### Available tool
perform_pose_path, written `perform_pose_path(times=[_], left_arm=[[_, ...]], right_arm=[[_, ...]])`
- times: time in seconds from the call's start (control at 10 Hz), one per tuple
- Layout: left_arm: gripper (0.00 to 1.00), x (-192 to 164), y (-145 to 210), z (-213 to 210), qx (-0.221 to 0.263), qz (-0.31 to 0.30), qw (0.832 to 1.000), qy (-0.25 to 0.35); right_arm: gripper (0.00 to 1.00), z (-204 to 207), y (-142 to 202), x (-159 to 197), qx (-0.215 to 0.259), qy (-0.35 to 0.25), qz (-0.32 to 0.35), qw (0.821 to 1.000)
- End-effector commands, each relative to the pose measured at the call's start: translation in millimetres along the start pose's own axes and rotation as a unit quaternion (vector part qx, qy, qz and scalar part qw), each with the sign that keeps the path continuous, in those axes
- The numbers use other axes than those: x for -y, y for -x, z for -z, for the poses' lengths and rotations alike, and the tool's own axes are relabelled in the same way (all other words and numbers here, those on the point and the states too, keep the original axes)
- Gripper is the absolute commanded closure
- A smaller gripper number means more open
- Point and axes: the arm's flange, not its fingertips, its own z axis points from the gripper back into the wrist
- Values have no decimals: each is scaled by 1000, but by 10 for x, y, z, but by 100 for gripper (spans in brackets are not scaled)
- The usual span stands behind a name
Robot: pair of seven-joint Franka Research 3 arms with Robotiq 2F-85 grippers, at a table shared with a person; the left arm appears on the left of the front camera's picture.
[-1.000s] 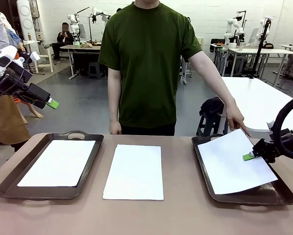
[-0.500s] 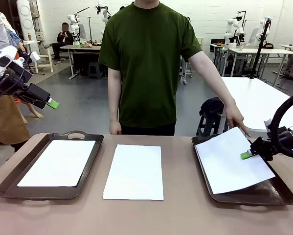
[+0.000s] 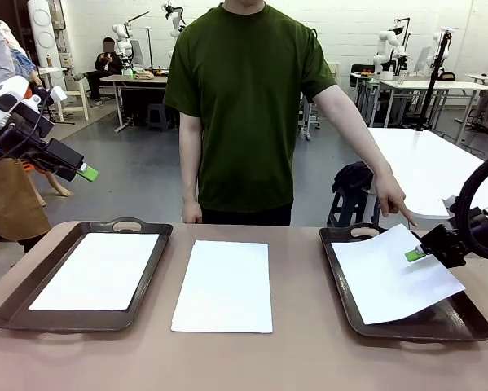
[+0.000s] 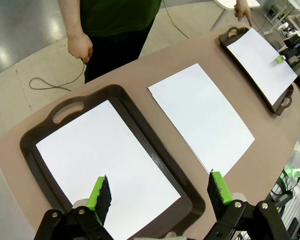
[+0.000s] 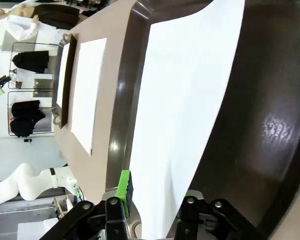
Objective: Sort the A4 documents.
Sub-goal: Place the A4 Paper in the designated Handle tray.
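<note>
Jaws of my right gripper (image 3: pixel 417 255) stand parted round the A4 document's (image 3: pixel 386 277) right edge, gripping nothing; it lies skewed in the right tray (image 3: pixel 334 265). My left gripper (image 4: pixel 159 181) hangs wide open. Release step, I judge; next, back out cleanly.

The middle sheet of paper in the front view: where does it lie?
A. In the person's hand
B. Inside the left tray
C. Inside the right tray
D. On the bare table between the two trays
D: the middle sheet lies flat on the table, with the left tray and the right tray on either side and no tray rim around it.
</note>
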Motion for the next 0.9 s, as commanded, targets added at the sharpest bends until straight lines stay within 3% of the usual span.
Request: perform_pose_path(times=[0.0, 0.1, 0.2, 0.3, 0.4, 0.5, 0.8], left_arm=[[0, 1, -4, -5, 2, 2, 1000, -6], [0, 1, -4, -5, 2, 2, 1000, -6], [0, 1, -4, -5, 2, 2, 1000, -6], [0, 1, -4, -5, 2, 2, 1000, -6], [0, 1, -4, -5, 2, 2, 1000, -6], [0, 1, -4, -5, 2, 2, 1000, -6], [0, 1, -4, -5, 2, 2, 1000, -6]], right_arm=[[25, -39, 22, -42, -9, 32, 7, 999], [41, -48, 26, -42, -10, 37, 7, 999], [7, -49, 30, -49, -13, 40, 8, 999], [22, -51, 32, -62, -15, 44, 8, 999], [0, -56, 34, -72, -15, 49, 7, 999], [3, -68, 37, -108, -15, 59, 4, 998], [0, -74, 87, -287, -15, 113, 11, 993]])
